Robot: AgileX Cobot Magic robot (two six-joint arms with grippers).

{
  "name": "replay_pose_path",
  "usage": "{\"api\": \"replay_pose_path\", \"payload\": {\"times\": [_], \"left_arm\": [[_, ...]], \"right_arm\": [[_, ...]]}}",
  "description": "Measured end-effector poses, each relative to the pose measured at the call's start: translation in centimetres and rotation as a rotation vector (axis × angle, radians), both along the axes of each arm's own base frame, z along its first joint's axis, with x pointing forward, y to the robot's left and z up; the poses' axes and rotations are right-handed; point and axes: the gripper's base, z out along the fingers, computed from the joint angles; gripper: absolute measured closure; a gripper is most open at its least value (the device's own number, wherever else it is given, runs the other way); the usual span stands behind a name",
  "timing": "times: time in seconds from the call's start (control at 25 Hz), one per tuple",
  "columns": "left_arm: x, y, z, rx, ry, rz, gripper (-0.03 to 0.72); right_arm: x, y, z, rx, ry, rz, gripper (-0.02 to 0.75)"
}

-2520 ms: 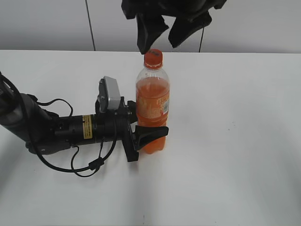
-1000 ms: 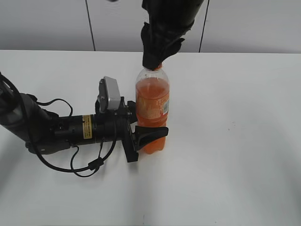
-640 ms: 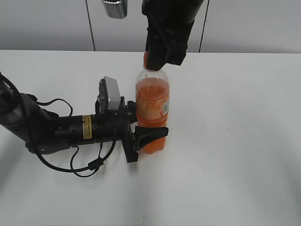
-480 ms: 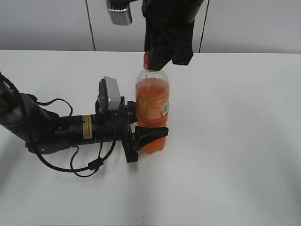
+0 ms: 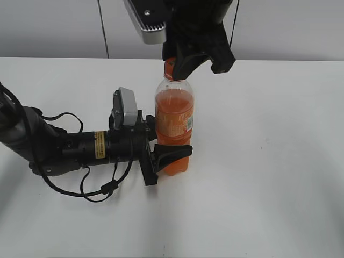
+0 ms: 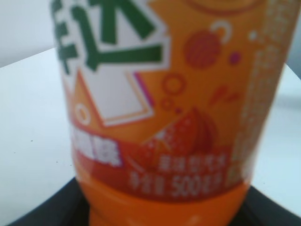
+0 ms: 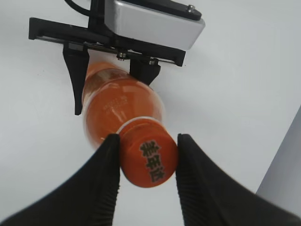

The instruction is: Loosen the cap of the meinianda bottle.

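The meinianda bottle (image 5: 174, 126) stands upright on the white table (image 5: 269, 161), full of orange liquid with an orange label; its label fills the left wrist view (image 6: 160, 103). My left gripper (image 5: 161, 145) lies low on the table and is shut on the bottle's lower body. The orange cap (image 7: 150, 159) with dark characters on top sits between the black fingers of my right gripper (image 7: 147, 162), which is shut on it from above. In the exterior view the right gripper (image 5: 185, 62) covers most of the cap (image 5: 169, 69).
The left arm and its cables (image 5: 54, 148) lie across the table's left part. A grey wall (image 5: 54, 27) runs behind the table's far edge. Bare tabletop lies to the right of the bottle.
My right gripper came down from above the bottle, closed on the cap and has turned about the bottle's axis; its wrist camera housing has swung into view at top left. Bottle and left gripper are unmoved.
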Motion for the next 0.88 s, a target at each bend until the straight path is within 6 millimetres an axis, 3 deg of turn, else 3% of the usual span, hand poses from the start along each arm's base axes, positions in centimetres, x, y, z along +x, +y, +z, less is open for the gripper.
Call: {"api": "replay_pose_path", "payload": {"times": [0.32, 0.6, 0.88], "left_arm": [[0.0, 0.0, 0.0, -0.001, 0.000, -0.001, 0.294], [0.0, 0.0, 0.0, 0.000, 0.004, 0.003, 0.294], [0.0, 0.0, 0.0, 0.000, 0.004, 0.003, 0.294]], "right_arm": [[0.0, 0.0, 0.0, 0.008, 0.008, -0.006, 0.458], [0.0, 0.1, -0.1, 0.039, 0.054, -0.135, 0.202], [-0.8, -0.6, 2.1, 0.146, 0.122, -0.454, 0.173]]}}
